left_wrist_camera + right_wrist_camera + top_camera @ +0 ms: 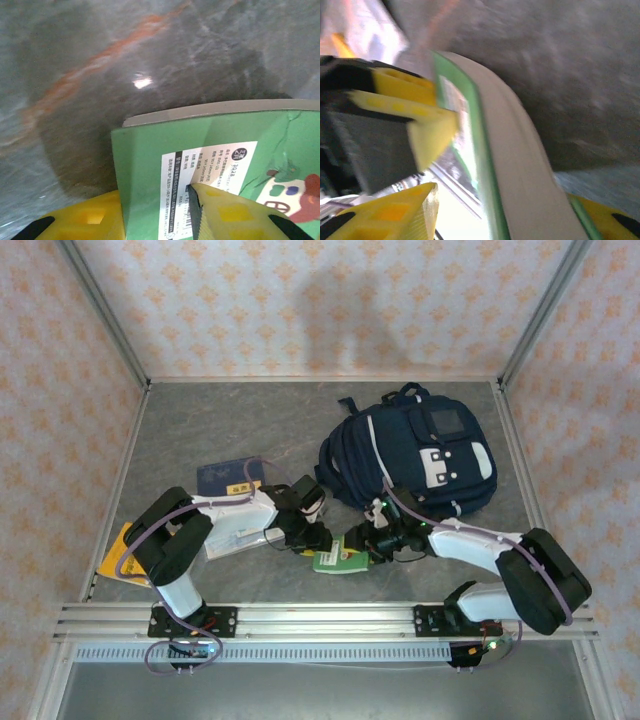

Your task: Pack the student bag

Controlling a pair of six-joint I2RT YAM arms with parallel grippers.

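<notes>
The student bag [420, 455], navy with light grey patches, lies at the back right of the table. In front of it a thick green notebook [338, 560] is held up between the two arms. My left gripper [318, 543] is shut on the notebook. In the left wrist view its yellow fingers [235, 215] press on the green cover [145, 165] beside a white barcode label. My right gripper [358, 540] stands open around the notebook's other end. In the right wrist view there is a gap between its left finger [415, 210] and the white page edge [515, 150].
A dark blue booklet [228, 478] lies left of the bag. A yellow book [125, 552] sits at the near left by the left arm. A white flat item [240, 540] lies under that arm. Patterned walls close in three sides, and a metal rail [320, 618] runs along the near edge.
</notes>
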